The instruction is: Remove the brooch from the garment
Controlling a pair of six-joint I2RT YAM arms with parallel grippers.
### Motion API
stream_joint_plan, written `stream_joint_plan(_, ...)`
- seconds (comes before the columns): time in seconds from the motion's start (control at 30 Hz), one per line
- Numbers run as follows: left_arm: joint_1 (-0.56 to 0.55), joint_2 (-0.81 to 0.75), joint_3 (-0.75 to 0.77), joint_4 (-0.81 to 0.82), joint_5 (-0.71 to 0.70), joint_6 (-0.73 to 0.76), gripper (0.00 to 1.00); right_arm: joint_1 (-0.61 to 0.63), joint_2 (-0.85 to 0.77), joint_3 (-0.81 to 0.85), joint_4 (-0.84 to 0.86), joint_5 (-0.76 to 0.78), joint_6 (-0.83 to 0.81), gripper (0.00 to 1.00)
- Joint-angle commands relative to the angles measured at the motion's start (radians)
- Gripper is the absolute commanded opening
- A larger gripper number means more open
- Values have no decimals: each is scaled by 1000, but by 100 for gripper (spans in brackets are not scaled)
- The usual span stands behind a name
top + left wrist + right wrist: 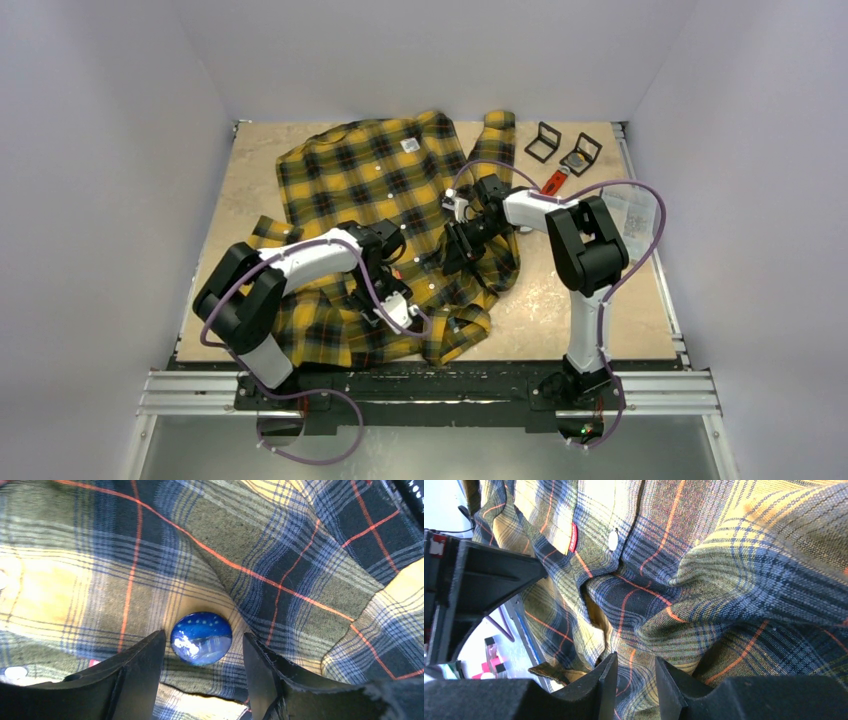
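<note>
Currently the brooch [201,638], a glossy blue round badge, is sitting on the plaid shirt [340,170], just beside a raised fold. Left gripper [202,642] is about half open and closing, one finger either side of it, gripping nothing. Right gripper [633,672] is showing jaws nearly closed on a ridge of the same shirt, apparently pinching it.

Risks I am weighing:
- The domed face is looking slick, so closing pads could be squirting it out.
- Fingers could be catching cloth with it.
- Its pin is presumably passing through the weave, so a straight pull would be dragging or tearing fabric.
- A slipping right pinch would be slackening everything.
</note>
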Motion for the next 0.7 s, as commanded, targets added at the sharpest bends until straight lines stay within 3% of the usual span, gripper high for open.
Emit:
stream_joint_plan(0.0, -18, -13, -56, 81, -37, 58, 57, -1, -12, 5, 24, 4, -7, 37)
stream_joint_plan(0.1, -21, -14, -96, 126, -67, 58, 56, -4, -6, 8, 20, 5, -10, 37)
stream_joint_plan(0.3, -19, -72, -151, 207, -50, 49, 36, -6, 8, 21, 3, 18, -30, 37)
stream_joint_plan(0.5, 0, -172, -123, 232, 80, -58, 32, -8, -4, 38, -20, -3, -59, 39)
stream_joint_plan(0.67, 59, -183, -23, 188, 239, -197, 32, -9, -109, -3, 53, -79, -46, 46)
